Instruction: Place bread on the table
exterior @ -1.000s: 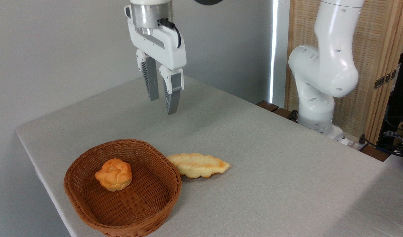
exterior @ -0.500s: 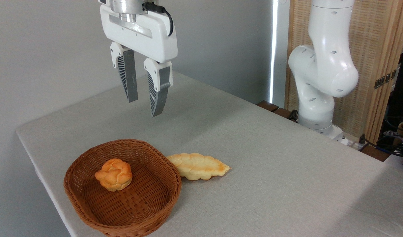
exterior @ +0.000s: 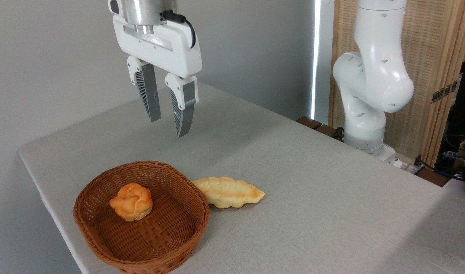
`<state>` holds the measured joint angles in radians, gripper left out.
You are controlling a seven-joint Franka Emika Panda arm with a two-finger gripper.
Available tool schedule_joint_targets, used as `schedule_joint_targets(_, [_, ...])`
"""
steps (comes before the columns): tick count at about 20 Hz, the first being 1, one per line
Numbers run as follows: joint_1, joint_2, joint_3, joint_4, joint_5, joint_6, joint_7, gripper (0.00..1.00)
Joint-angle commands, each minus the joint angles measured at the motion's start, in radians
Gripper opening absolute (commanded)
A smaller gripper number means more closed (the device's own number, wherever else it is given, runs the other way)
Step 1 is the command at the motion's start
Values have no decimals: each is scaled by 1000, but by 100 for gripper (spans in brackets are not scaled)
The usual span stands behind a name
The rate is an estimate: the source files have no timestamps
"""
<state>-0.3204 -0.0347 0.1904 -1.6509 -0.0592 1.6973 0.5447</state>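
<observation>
The bread (exterior: 229, 192), a long golden braided loaf, lies flat on the table (exterior: 316, 198) with its left end touching the outer right side of the wicker basket. My gripper (exterior: 168, 128) hangs open and empty well above the cloth, up and behind the basket, with nothing between its grey ribbed fingers (exterior: 183, 114). It is clear of the loaf, higher and to its left.
A brown woven basket (exterior: 141, 217) stands near the table's front left corner with a small round knotted bun (exterior: 132, 201) inside. The arm's white base (exterior: 369, 99) rises at the table's far right edge, with cables beyond it.
My gripper shifted slightly left behind the basket and rose a little. The bread, basket and bun have not moved.
</observation>
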Motion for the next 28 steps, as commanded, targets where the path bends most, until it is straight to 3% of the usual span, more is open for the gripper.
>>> schedule_joint_targets(1, [132, 10, -126, 26, -4, -38, -3, 100])
schedule_joint_targets(6, [139, 10, -129, 26, -4, -38, -3, 100])
schedule_joint_targets(8, [168, 10, -135, 26, -4, -57, 1, 100])
schedule_joint_targets(28, [172, 49, -132, 75, -1, -110, 12, 100])
